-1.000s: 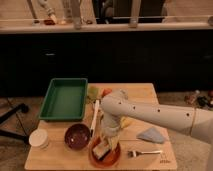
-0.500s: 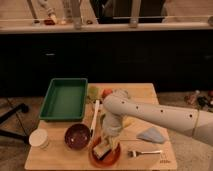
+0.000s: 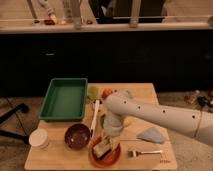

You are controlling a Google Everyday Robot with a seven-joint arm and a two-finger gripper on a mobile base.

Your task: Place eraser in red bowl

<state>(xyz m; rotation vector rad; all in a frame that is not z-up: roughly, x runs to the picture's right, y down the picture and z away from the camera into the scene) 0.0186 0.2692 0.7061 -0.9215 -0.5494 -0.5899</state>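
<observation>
The red bowl (image 3: 106, 156) sits at the front edge of the wooden table, just right of a dark maroon bowl (image 3: 77, 136). The eraser (image 3: 101, 146), a pale tan block with a dark side, lies tilted inside the red bowl. My gripper (image 3: 111, 136) comes in from the right on a white arm and hangs directly over the red bowl, at the eraser's upper end. I cannot tell whether it still touches the eraser.
A green tray (image 3: 64, 99) stands at the back left. A white cup (image 3: 38, 138) is at the front left. A white utensil (image 3: 95, 115) lies beside the tray. A bluish-grey cloth (image 3: 151, 134) and a fork (image 3: 145, 153) lie to the right. Small green and orange items (image 3: 100, 93) sit at the back.
</observation>
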